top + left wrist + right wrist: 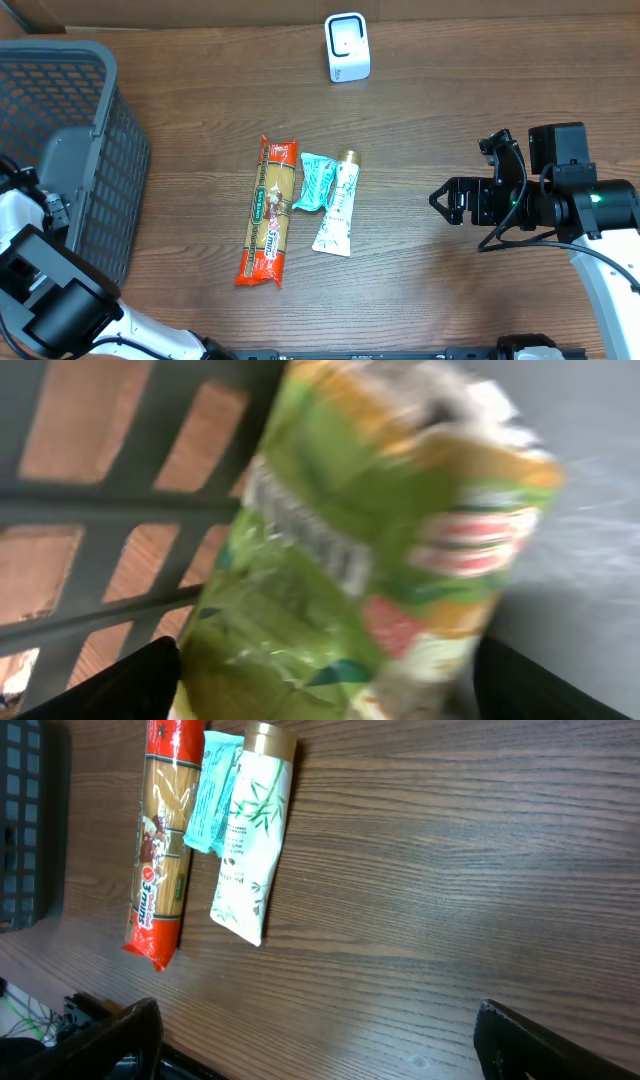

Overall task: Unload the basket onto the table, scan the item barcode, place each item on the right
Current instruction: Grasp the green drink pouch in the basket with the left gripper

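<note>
Item nearest a grip is a green, glossy food packet [370,550] lying inside the grey plastic basket [100,490], against its slatted wall, with brown wood showing through the gaps. The view is blurred, so the print cannot be read but a barcode can be found on the face that shows. The left gripper [322,678] straddles it, with one dark finger at either lower corner of the wrist view and the packet between them. Whether the pads press it or stand just clear cannot be told. That straddle suits a pick from the basket, which I judge to be the step in hand. The packet must come out before its code can face the white barcode scanner [347,47], upright at the far edge of the table [450,100], well apart from the basket.

The right gripper [445,200] hangs over bare wood on the right, jaws wide with nothing between them, probably kept clear. Near mid-table a red-and-orange spaghetti packet [270,212], a teal sachet [315,182] and a white gold-capped tube [338,208] lie lengthwise side by side, touching, likely laid out within either arm's reach. The tabletop is dark wood grain. Beyond its far edge runs a pale tan strip, and no more of the room shows.
</note>
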### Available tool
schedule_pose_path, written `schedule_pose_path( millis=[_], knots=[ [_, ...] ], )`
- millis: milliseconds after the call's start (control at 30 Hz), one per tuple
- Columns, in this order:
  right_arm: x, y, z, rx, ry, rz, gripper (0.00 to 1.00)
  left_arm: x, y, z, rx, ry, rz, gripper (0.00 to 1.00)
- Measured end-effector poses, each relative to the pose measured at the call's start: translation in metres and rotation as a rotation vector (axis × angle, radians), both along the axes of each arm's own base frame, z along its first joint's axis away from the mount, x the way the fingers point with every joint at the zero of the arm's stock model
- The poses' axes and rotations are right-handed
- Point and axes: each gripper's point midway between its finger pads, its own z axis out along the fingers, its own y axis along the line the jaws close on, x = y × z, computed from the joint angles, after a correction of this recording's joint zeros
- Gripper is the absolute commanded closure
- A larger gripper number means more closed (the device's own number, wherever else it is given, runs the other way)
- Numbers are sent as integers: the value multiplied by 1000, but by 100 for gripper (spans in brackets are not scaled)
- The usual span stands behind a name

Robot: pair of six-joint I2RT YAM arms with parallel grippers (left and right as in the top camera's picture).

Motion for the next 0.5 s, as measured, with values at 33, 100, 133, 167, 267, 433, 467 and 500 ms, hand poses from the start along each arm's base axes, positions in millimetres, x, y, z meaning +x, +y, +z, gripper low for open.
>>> schedule_pose_path(
  millis=[33, 100, 133, 167, 267, 433, 467, 500],
  knots=[
    [0, 0, 0, 0, 0, 0, 1, -2, 1, 0, 0, -1, 7, 22],
    [1, 0, 0, 0, -4, 0, 0, -6, 3, -1, -1, 0, 22, 31],
    [1, 0, 1, 0, -6, 0, 1, -6, 3, -2, -3, 0, 26, 37],
    [1, 0, 1, 0, -7, 0, 0, -7, 2, -3, -3, -2, 29, 44],
    [2, 0, 1, 0, -8, 0, 0, -6, 0, -6, -8, -9, 35, 71],
    [2, 0, 1, 1, -10, 0, 0, -4, -2, -6, -9, -18, 42, 96],
    [2, 0, 1, 1, -10, 0, 0, -3, -3, -5, -4, -17, 41, 96],
    [2, 0, 1, 0, -10, 0, 0, -3, -3, -4, -2, -15, 41, 96]
  ],
)
